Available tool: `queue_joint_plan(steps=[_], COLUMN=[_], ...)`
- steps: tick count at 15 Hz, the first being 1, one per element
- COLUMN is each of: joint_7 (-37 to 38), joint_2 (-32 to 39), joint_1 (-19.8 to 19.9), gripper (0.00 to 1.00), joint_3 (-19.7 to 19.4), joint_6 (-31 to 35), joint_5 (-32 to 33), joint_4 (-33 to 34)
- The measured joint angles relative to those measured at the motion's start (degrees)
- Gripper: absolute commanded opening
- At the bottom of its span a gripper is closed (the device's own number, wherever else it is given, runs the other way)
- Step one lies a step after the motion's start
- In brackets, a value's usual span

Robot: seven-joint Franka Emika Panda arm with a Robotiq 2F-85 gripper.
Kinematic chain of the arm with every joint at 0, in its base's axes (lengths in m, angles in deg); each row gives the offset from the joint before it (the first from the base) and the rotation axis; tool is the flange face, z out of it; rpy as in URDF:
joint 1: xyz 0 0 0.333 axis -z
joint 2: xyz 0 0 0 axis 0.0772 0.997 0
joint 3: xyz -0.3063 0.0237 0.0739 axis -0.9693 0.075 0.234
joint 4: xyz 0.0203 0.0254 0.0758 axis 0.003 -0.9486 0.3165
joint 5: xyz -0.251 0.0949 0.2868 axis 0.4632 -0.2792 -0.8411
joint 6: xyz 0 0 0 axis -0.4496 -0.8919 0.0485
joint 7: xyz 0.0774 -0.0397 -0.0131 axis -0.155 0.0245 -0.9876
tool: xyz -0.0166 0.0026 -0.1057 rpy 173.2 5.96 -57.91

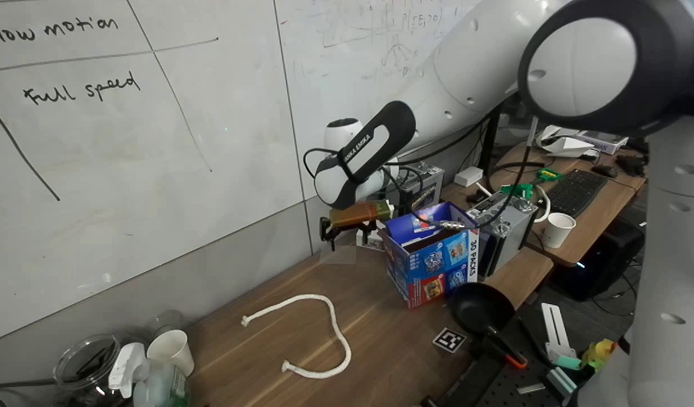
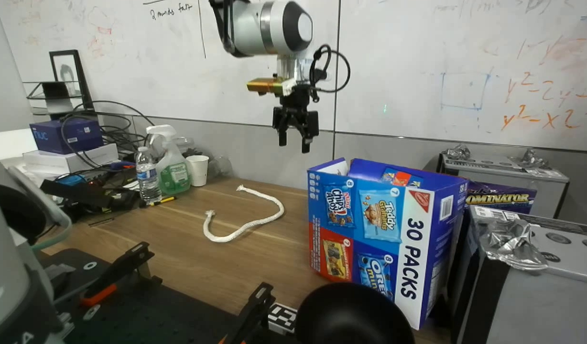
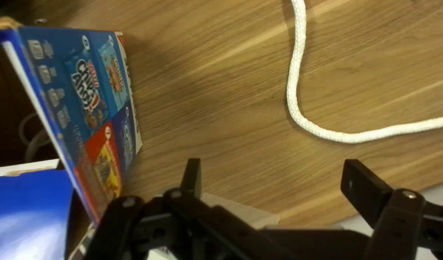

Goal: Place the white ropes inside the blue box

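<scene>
One white rope (image 1: 348, 353) (image 2: 248, 225) lies in an open curve on the wooden table, apart from the box. It crosses the upper right of the wrist view (image 3: 294, 66). The blue box (image 1: 432, 265) (image 2: 360, 224) stands upright with its top open and fills the left of the wrist view (image 3: 73, 90). A dim pale loop (image 3: 35, 139), seemingly a white rope, shows within its dark interior. My gripper (image 2: 294, 141) (image 3: 272, 177) hangs in the air beside the box, near the wall. Its fingers are spread wide with only table seen between them.
A black pan (image 1: 481, 310) sits close to the box's front. Grey metal cases (image 2: 518, 286) stand directly behind and beside it. Toward the table's far end are a spray bottle (image 2: 173, 167), a paper cup (image 2: 198, 169) and a water bottle (image 2: 148, 177). A whiteboard (image 1: 155, 141) rises along the back.
</scene>
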Motion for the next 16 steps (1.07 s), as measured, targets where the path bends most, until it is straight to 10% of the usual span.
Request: queue_joint_plan(steps=[16], joint_7=[-11.91], joint_2=[26.09], joint_1=[-3.87], gripper=[1.00], joint_3=[0.29], joint_6=[7.68], joint_5=[-0.65], joint_4=[14.04])
